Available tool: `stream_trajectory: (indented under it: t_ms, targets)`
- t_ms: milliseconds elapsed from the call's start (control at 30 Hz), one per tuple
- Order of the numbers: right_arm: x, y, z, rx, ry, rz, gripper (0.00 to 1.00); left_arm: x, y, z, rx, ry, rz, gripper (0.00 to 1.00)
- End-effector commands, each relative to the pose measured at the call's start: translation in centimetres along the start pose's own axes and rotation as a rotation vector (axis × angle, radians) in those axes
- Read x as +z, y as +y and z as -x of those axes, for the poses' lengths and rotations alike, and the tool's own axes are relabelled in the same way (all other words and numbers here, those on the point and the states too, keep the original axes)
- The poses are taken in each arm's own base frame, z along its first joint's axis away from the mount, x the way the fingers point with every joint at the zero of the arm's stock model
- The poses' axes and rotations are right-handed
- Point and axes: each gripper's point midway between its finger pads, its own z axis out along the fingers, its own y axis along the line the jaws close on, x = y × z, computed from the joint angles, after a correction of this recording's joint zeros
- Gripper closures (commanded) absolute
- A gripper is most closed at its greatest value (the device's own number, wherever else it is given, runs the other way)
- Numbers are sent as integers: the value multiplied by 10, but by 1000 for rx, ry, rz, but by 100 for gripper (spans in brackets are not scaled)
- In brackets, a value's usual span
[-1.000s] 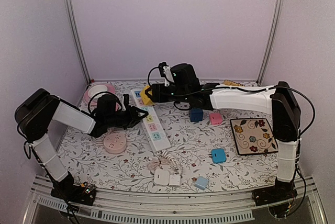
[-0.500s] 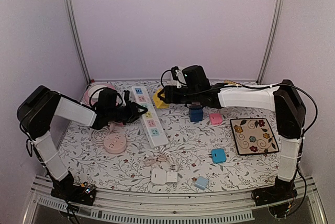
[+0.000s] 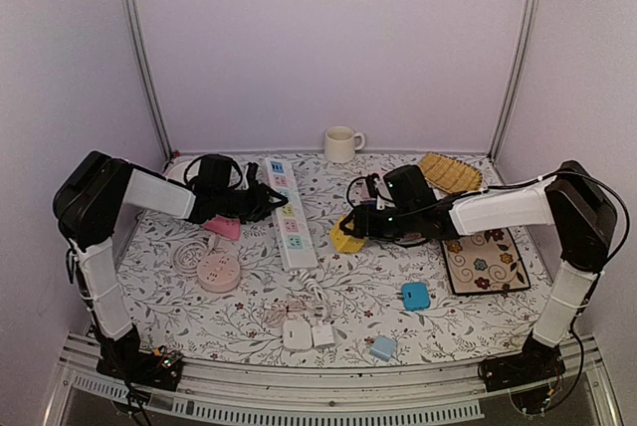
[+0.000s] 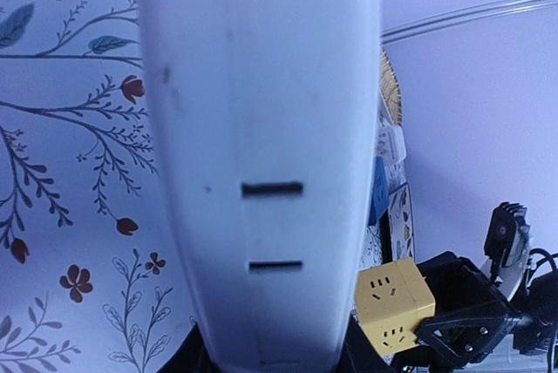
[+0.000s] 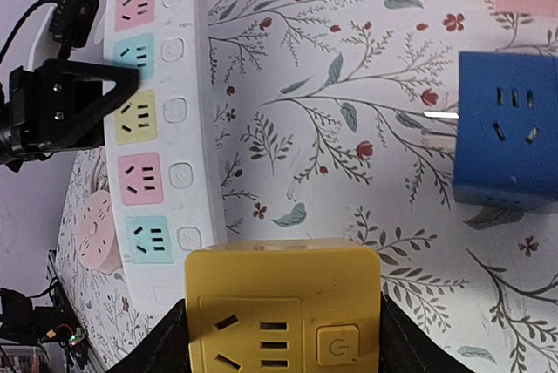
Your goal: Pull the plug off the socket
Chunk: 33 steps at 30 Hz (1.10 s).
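Over at the far left of the worktop (image 3: 358, 277), the left arm reaches inward, and the left gripper (image 3: 261, 203) is closed narrow on the long edge of the white power strip (image 3: 289, 222). From the wrist view the strip fills the space between the dark fingers. The strip runs from far to near, with its coloured outlets facing up. A round pink socket (image 3: 218, 273) lies near and to the left of it, well apart.

Just right of the strip, and not touching it, is the yellow cube plug (image 3: 345, 235). The right gripper (image 3: 353, 229) clasps it, one finger on each side, with the jaws partly spread to the cube's width. I cannot tell whether the cube rests on the cloth or hangs just above it.

Right of the cube, a blue cube (image 5: 504, 133) sits on the worktop. A white mug (image 3: 341, 144) stands at the far edge. Further right a flowered tile (image 3: 485, 259) lies flat, with a light blue block (image 3: 415, 296) near its left corner.
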Motion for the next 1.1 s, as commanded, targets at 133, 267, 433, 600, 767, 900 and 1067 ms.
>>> stream_trajectory:
  t_ms: [133, 267, 433, 600, 767, 900, 1067]
  targets:
    - [-17, -14, 1, 117, -40, 77, 80, 22, 45, -1, 64, 31, 115, 89]
    - [-20, -26, -5, 157, -29, 85, 78, 29, 52, -1, 59, 40, 126, 87]
    - [-25, -38, -10, 200, -26, 96, 74, 34, 57, -1, 59, 51, 139, 85]
    - [-32, -52, -19, 232, -22, 85, 60, 37, 62, -2, 59, 56, 151, 77]
    - [-37, -63, -27, 251, -17, 67, 48, 39, 65, -1, 60, 56, 160, 68]
    - [-40, -70, -32, 258, -15, 50, 43, 39, 67, -1, 63, 55, 168, 60]
    - [-43, -78, -37, 267, -14, 30, 33, 39, 68, 0, 66, 53, 178, 51]
